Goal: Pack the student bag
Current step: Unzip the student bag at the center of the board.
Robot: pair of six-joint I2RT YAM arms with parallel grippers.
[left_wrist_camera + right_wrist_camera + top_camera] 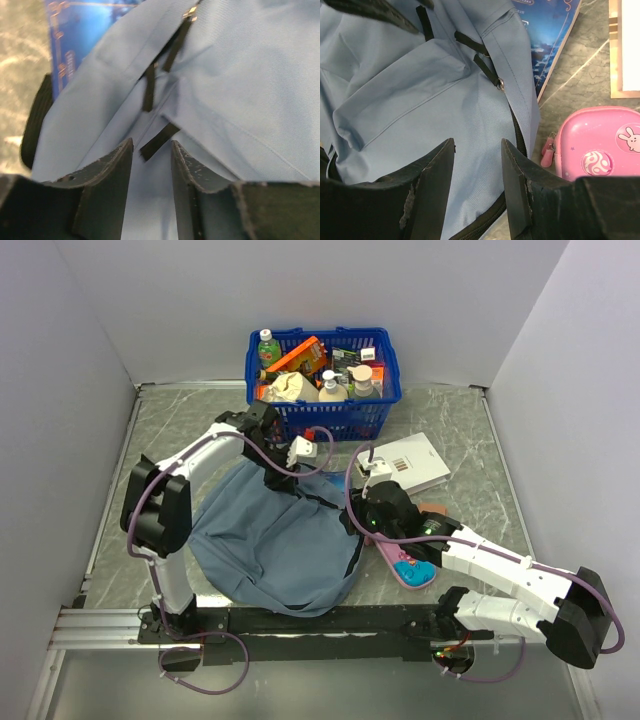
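The student bag (270, 540), a soft grey-blue backpack, lies flat in the middle of the table. Its fabric fills the left wrist view (240, 90) and most of the right wrist view (420, 90). My left gripper (318, 468) hovers over the bag's far end. Its jaws (152, 142) are open, with a black strap end (159, 141) lying just beyond the tips and nothing held. My right gripper (352, 520) is at the bag's right edge, open (477, 142) above the fabric beside the dark zip (520, 135).
A blue plastic basket (390, 365) full of bottles and packets stands at the back. A white notebook (412, 462) and a pink pencil case (408, 568) (600, 145) lie to the right of the bag. A dark blue book (550, 30) (75, 30) is partly under the bag.
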